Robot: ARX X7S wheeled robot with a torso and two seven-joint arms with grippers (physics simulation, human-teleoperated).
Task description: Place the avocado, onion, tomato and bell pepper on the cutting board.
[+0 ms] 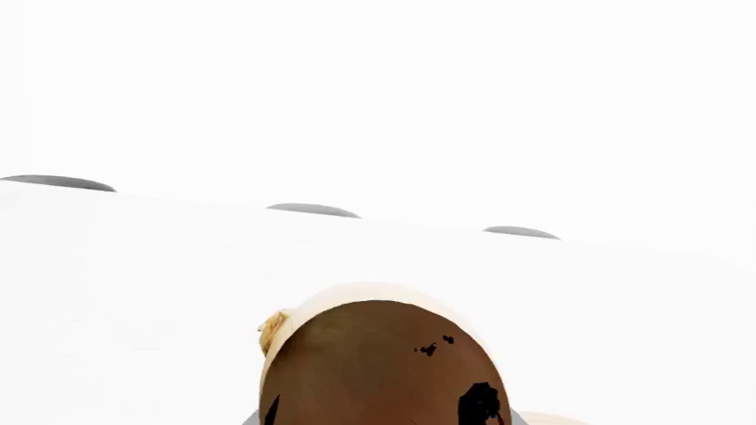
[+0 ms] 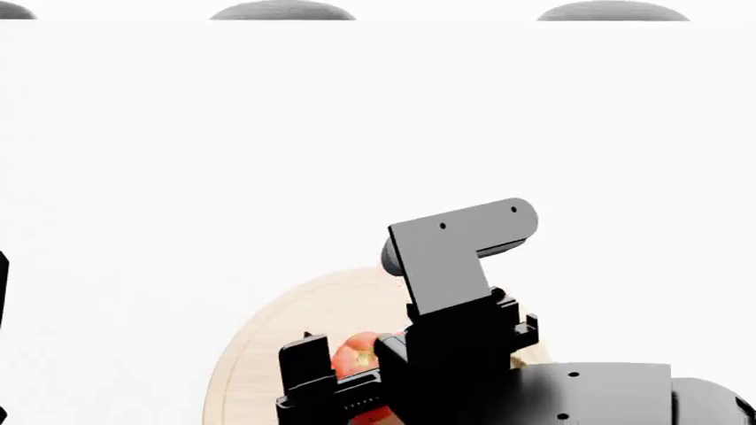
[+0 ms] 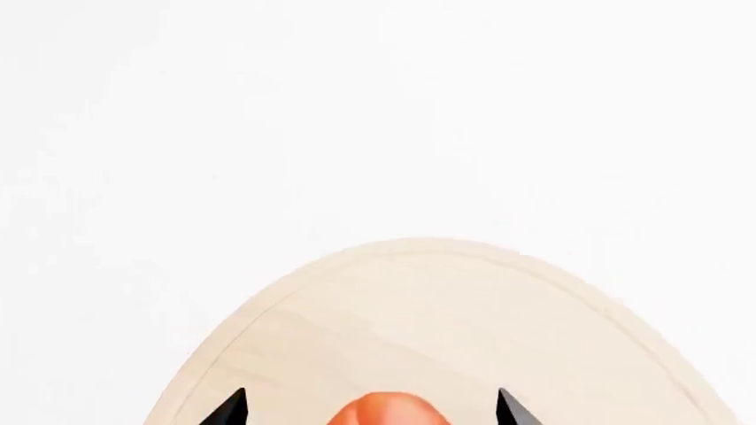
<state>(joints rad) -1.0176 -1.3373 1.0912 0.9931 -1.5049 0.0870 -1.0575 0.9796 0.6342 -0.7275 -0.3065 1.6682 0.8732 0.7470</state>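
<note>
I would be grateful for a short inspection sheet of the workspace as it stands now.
Surface: plain white table.
Job's things: round wooden cutting board near the robot. Tomato over the board, contact not visible. Tan-brown bulb, probably the onion, close to the left wrist camera. Avocado and bell pepper not seen.
Clutter: nothing seen.
Grippers: right pincer open, a fingertip on each side of the tomato, gaps showing. The left pincer's fingers are not visible, so its state is unclear.
Cables: nothing seen.
Surroundings: three dark grey domed shapes along the table's far edge.
</note>
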